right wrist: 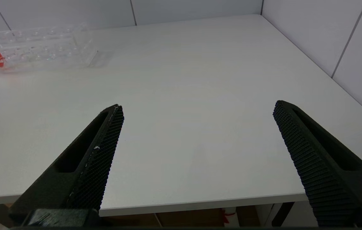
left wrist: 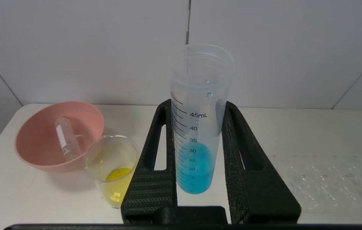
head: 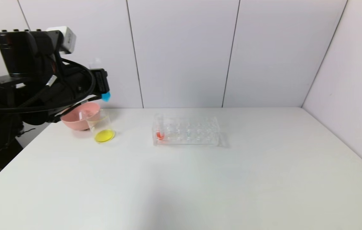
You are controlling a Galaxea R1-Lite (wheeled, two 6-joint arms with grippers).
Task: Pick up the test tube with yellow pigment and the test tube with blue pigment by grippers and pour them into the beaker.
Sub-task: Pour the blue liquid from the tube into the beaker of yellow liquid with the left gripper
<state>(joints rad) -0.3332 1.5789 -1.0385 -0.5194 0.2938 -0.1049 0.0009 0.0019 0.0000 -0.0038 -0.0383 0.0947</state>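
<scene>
My left gripper (left wrist: 197, 105) is shut on the test tube with blue pigment (left wrist: 195, 166), a clear graduated tube with blue liquid in its rounded end. In the head view that gripper (head: 103, 85) hangs at the table's far left, and the tube's blue tip (head: 106, 96) sticks out below it, just above the beaker (head: 101, 127). The beaker (left wrist: 112, 169) holds yellow liquid. No test tube with yellow pigment is in view. My right gripper (right wrist: 197, 107) stands open over the table's near edge, holding nothing.
A pink bowl (head: 80, 117) touches the beaker's far left side, with an empty clear tube (left wrist: 67, 142) lying in it. A clear tube rack (head: 185, 130) in the middle holds a red-liquid tube (head: 159, 131). The wall stands close behind.
</scene>
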